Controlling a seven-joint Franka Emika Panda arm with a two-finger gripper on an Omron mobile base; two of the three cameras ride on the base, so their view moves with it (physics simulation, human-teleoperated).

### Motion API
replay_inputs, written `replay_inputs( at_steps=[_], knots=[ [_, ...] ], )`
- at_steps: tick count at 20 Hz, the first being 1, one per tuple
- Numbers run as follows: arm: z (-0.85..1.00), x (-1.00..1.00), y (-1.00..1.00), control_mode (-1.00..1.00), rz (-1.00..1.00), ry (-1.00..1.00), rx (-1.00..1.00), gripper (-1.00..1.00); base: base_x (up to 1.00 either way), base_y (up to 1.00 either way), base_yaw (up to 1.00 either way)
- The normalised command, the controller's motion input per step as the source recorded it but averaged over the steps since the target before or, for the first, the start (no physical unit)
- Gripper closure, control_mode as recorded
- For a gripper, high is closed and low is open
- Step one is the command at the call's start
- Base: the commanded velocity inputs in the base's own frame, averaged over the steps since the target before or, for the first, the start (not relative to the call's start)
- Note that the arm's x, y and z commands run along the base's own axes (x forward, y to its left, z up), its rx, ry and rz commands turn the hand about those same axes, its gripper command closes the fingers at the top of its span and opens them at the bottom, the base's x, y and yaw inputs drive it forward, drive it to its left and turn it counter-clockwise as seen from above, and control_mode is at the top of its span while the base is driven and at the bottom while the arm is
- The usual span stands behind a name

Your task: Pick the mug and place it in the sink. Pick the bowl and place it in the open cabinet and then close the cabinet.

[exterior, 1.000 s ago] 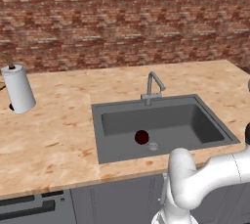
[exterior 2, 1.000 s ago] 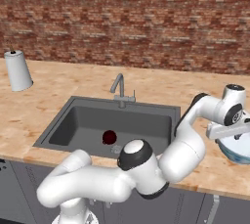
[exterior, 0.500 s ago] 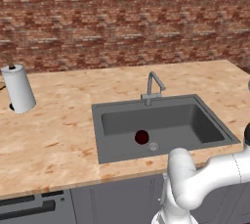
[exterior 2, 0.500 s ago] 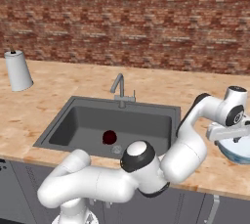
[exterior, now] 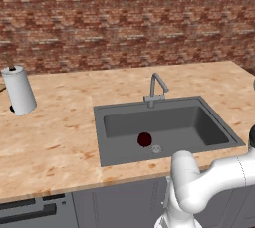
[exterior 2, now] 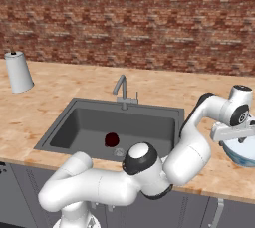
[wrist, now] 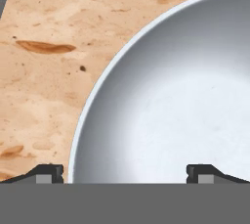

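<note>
The white bowl [exterior 2: 242, 155] with its blue-green outside sits on the counter right of the sink [exterior 2: 79, 127], at the frame's right edge. My gripper [exterior 2: 236, 140] hangs just above it, open. In the hand view the bowl [wrist: 176, 96] looms close and my gripper [wrist: 127, 171] straddles its rim: one fingertip outside over the counter, the other inside. The dark maroon mug [exterior: 145, 139] lies in the sink [exterior: 164, 120] near the drain; it also shows as the mug [exterior 2: 111, 139]. The cabinet is out of view.
A silver gooseneck faucet [exterior: 155, 88] stands behind the basin. A paper towel roll [exterior: 19, 91] stands at the counter's far left. A brick wall backs the wooden counter [exterior: 55, 137]. Grey cupboard doors run under the counter's front edge.
My hand has hardly moved. The mug and the bowl have not moved.
</note>
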Motion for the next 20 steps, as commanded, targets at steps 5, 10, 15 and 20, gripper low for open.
replay_inputs(
  at_steps=[5, 10, 15, 20],
  knots=[
    [-0.01, -0.12, 0.06, -1.0, 0.0, 0.0, -0.01, -1.0, 0.0, 0.0, 0.0],
    [-0.19, -0.17, 0.23, -1.0, 0.0, 0.0, -0.02, -1.0, 0.0, 0.0, 0.0],
    [-0.17, -0.06, 0.0, -1.0, 0.0, -0.04, 0.0, -1.0, 0.0, 0.0, 0.0],
    [-0.31, 0.0, -0.02, -1.0, 0.0, -0.06, 0.0, -1.0, 0.0, 0.0, 0.0]
  ],
)
